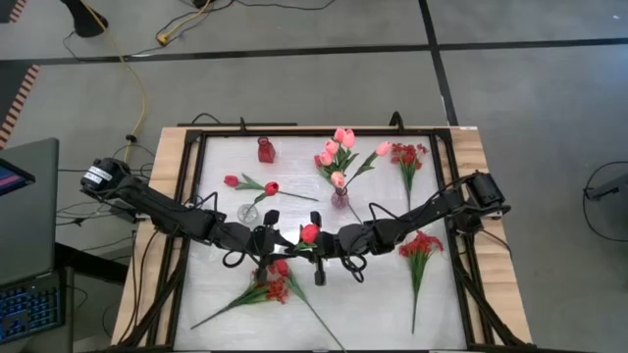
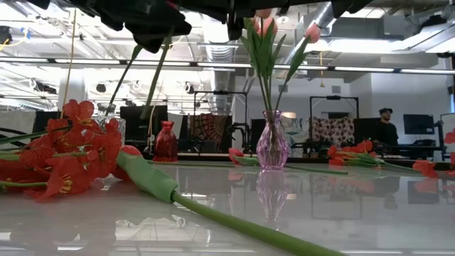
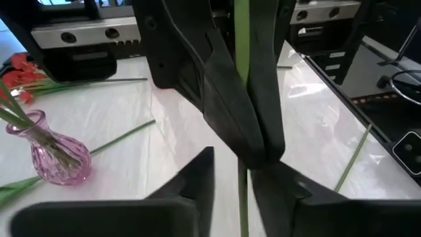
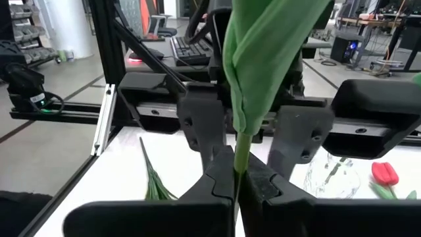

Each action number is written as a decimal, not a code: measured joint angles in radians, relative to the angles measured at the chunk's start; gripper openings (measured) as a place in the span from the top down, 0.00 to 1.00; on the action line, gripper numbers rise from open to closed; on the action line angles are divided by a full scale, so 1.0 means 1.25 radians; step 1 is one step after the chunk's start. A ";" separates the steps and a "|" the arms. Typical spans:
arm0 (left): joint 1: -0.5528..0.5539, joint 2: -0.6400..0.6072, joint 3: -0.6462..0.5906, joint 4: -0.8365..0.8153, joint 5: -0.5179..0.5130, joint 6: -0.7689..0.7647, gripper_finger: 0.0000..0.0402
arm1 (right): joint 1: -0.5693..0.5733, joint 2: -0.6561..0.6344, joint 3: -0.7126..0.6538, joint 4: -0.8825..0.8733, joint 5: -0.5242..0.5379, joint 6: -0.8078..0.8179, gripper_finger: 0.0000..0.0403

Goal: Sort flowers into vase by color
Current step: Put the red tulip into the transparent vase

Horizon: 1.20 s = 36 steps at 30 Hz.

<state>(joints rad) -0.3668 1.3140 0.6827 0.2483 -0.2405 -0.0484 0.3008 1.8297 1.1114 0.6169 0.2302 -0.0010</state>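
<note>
Red tulip hung mid-table, its stem pinched in my right gripper, fingers clamped together. Left gripper sat around the stem; grip unclear to me. Purple vase held pink tulips. The high and low views showed a red vase empty.

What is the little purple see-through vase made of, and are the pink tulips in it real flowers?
The small purple bulb-shaped vase looks like tinted glass, maybe clear plastic: you can see stems through it and it shines. The pink tulips look fake, probably fabric and plastic: their green stems are very even and smooth.
</note>
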 joint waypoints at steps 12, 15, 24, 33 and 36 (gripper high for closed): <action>0.000 0.000 0.000 -0.004 -0.001 0.008 0.99 | -0.001 0.000 0.000 -0.003 0.004 0.000 0.90; 0.000 0.000 0.000 -0.004 -0.002 0.008 1.00 | -0.001 0.000 0.000 -0.003 0.004 -0.004 0.87; 0.000 0.000 -0.001 -0.003 -0.020 0.008 1.00 | -0.001 0.000 0.000 -0.012 0.007 -0.023 0.64; -0.018 -0.079 -0.002 -0.110 -0.074 0.020 1.00 | 0.000 -0.084 0.000 -0.240 0.006 0.003 0.29; -0.035 -0.156 -0.002 -0.177 -0.147 0.016 1.00 | 0.004 -0.106 0.000 -0.276 0.006 0.027 0.26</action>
<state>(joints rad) -0.4110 1.1187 0.6807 0.0270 -0.4243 -0.0283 0.3058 1.6978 1.1110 0.2719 0.2377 0.0332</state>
